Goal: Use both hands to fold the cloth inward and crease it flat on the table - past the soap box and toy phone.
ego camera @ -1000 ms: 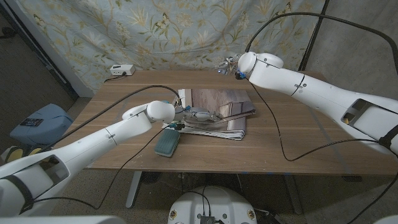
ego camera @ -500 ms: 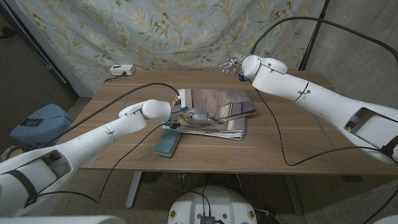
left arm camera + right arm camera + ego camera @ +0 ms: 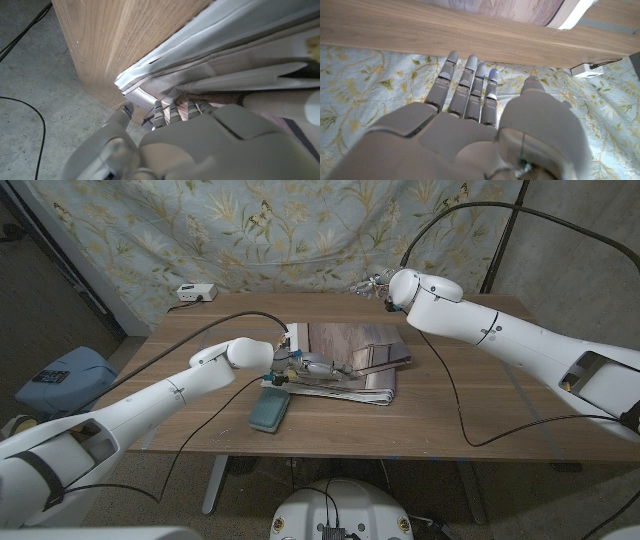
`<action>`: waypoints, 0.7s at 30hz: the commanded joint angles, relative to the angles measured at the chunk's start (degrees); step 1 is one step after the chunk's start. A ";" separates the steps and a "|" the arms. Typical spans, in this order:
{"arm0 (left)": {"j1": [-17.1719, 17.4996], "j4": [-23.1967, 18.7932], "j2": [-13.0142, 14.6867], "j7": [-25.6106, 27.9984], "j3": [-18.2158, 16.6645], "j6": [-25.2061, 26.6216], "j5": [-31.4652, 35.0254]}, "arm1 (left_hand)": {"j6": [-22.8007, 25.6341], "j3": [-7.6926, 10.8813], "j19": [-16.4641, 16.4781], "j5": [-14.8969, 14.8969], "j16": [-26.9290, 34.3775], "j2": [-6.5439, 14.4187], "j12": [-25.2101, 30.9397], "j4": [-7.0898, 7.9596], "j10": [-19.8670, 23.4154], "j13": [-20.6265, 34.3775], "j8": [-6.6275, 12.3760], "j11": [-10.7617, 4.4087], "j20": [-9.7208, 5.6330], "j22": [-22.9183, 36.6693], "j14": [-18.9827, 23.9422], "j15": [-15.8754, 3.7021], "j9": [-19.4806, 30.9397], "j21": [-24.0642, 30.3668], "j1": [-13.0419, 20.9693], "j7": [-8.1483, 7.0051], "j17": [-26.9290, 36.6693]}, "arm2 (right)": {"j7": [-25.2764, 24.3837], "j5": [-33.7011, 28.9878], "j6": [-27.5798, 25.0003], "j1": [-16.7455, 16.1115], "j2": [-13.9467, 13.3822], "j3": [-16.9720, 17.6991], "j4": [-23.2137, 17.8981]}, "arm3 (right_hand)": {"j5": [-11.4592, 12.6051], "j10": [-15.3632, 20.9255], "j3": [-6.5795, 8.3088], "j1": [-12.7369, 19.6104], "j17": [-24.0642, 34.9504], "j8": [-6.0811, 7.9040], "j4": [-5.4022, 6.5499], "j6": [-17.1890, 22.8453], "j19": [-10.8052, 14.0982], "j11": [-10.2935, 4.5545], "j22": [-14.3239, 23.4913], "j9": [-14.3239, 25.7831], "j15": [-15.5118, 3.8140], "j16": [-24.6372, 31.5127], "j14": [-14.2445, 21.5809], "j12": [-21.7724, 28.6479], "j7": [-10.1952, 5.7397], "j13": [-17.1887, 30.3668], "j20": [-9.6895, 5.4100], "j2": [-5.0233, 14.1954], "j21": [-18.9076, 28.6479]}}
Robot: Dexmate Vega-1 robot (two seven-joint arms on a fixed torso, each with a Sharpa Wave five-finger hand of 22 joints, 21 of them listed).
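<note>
Since a second ago the right robot hand (image 3: 372, 282) has drifted a little along the far edge of the tabletop (image 3: 480, 395), and the left arm has shifted slightly while its hand stays on the cloth (image 3: 345, 360). Nearest the robot from the cloth lies the teal soap box (image 3: 269, 409), just off the cloth's near left corner, touching or almost touching it. The cloth itself sits mid-tabletop, partly folded, a brownish upper layer over pale striped layers at its near edge. The left robot hand (image 3: 300, 368) rests on the cloth's near left part; the left wrist view shows what the head view cannot, fingertips (image 3: 172, 106) pressing down into the layered folds, though whether they pinch a layer cannot be told. Beyond the cloth, the right robot hand hangs above the tabletop's far edge; the right wrist view shows its fingers (image 3: 470, 85) straight, close together and holding nothing, with the floral backdrop (image 3: 250, 230) beyond. A small white box (image 3: 196, 293) sits at the far left corner.
</note>
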 commanded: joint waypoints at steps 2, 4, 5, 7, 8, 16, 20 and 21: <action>-0.36 1.92 -0.92 -0.23 -0.51 -0.57 -0.58 | 0.21 0.08 0.71 -0.28 0.11 -0.09 0.10 -0.28 -0.02 0.09 -0.28 -0.10 0.93 0.17 0.22 0.16 0.21 0.08 0.63 -0.08 0.16 | 3.34 -10.53 4.64 0.47 2.60 -6.81 5.77 | -0.01 -0.76 -0.31 -3.19 -1.01 -1.13 2.00 -0.81 -1.02 -0.76 0.22 -0.53 0.64 -0.17 -2.68 -1.95 -1.58 -1.56 -1.05 1.03 -0.10; -0.51 2.21 -1.05 -0.29 -0.44 -0.68 -0.52 | 0.23 0.06 0.71 -0.28 0.10 -0.08 0.09 -0.32 0.00 0.10 -0.31 -0.12 0.92 0.17 0.22 0.15 0.21 0.06 0.64 -0.09 0.16 | 3.69 -11.92 5.11 0.17 3.65 -7.25 7.25 | 0.01 -1.04 -0.64 -5.02 -1.53 -1.55 3.01 -1.07 -1.70 -0.94 0.24 -0.77 0.73 -0.14 -3.89 -2.89 -1.71 -2.35 -1.82 1.51 -0.18; -0.56 2.46 -1.17 -0.32 -0.46 -0.70 -0.68 | 0.23 0.06 0.71 -0.28 0.10 -0.06 0.08 -0.33 0.02 0.10 -0.32 -0.11 0.93 0.17 0.24 0.13 0.21 0.06 0.65 -0.07 0.16 | 3.87 -12.49 5.53 0.00 4.14 -7.40 7.96 | 0.07 -1.52 -0.92 -6.38 -1.88 -1.84 3.71 -1.23 -2.06 -0.95 0.25 -0.91 0.72 -0.05 -4.52 -3.65 -2.03 -2.90 -2.03 1.76 -0.17; -0.73 2.94 -1.38 -0.25 -0.40 -0.89 -0.65 | 0.23 0.05 0.73 -0.28 0.10 -0.05 0.07 -0.34 0.01 0.10 -0.34 -0.12 0.89 0.17 0.25 0.14 0.21 0.06 0.66 -0.09 0.16 | 4.18 -13.69 6.37 -0.27 5.11 -7.73 9.44 | 0.20 -1.87 -1.40 -8.49 -2.45 -2.26 4.67 -1.40 -2.72 -0.93 0.26 -1.12 1.43 0.00 -5.65 -4.66 -2.31 -3.75 -1.96 1.98 -0.21; -0.89 3.22 -1.52 -0.37 -0.32 -0.95 -0.65 | 0.25 0.05 0.73 -0.28 0.10 -0.03 0.07 -0.36 0.03 0.10 -0.34 -0.15 0.88 0.18 0.25 0.13 0.22 0.05 0.67 -0.10 0.16 | 4.26 -14.19 6.71 -0.46 5.63 -7.77 10.17 | 0.24 -1.83 -1.52 -8.97 -2.55 -2.35 4.88 -1.44 -2.84 -0.83 0.26 -1.16 1.55 0.01 -5.87 -4.81 -2.32 -3.92 -1.91 2.02 -0.21; -1.71 5.05 -2.33 -0.54 -0.02 -1.87 -0.74 | 0.35 0.03 0.75 -0.27 0.08 0.08 0.03 -0.47 0.13 0.10 -0.42 -0.12 0.95 0.18 0.29 0.11 0.22 0.01 0.74 -0.13 0.17 | 5.54 -17.10 9.81 -1.83 9.01 -7.97 15.33 | 1.61 -3.44 -3.87 -18.08 -4.26 -3.73 6.81 -2.39 -6.70 -0.55 0.32 -1.56 3.09 -0.02 -10.81 -8.30 -2.98 -6.72 -1.11 2.60 -0.57; -2.15 5.89 -2.69 -0.47 0.12 -2.36 -0.57 | 0.35 0.01 0.75 -0.27 0.07 0.13 -0.01 -0.53 0.13 0.11 -0.48 -0.09 1.03 0.18 0.30 0.10 0.22 -0.02 0.78 -0.11 0.17 | 5.44 -17.04 12.43 -2.87 10.95 -7.37 19.05 | 2.52 -4.34 -4.81 -22.71 -4.96 -4.37 7.01 -3.49 -8.73 -0.34 0.37 -1.64 3.81 0.11 -12.96 -9.85 -3.16 -7.90 -0.87 3.09 -0.56; -2.25 6.02 -2.74 -0.52 0.15 -2.41 -0.58 | 0.35 0.01 0.73 -0.27 0.06 0.14 -0.01 -0.55 0.14 0.11 -0.49 -0.10 0.99 0.18 0.29 0.13 0.22 -0.03 0.79 -0.11 0.17 | 5.45 -17.07 12.88 -3.06 11.32 -7.21 19.75 | 2.75 -4.39 -5.00 -23.87 -5.14 -4.42 7.04 -3.57 -9.30 -0.34 0.37 -1.66 3.91 0.18 -13.39 -10.15 -3.13 -8.18 -0.86 3.19 -0.57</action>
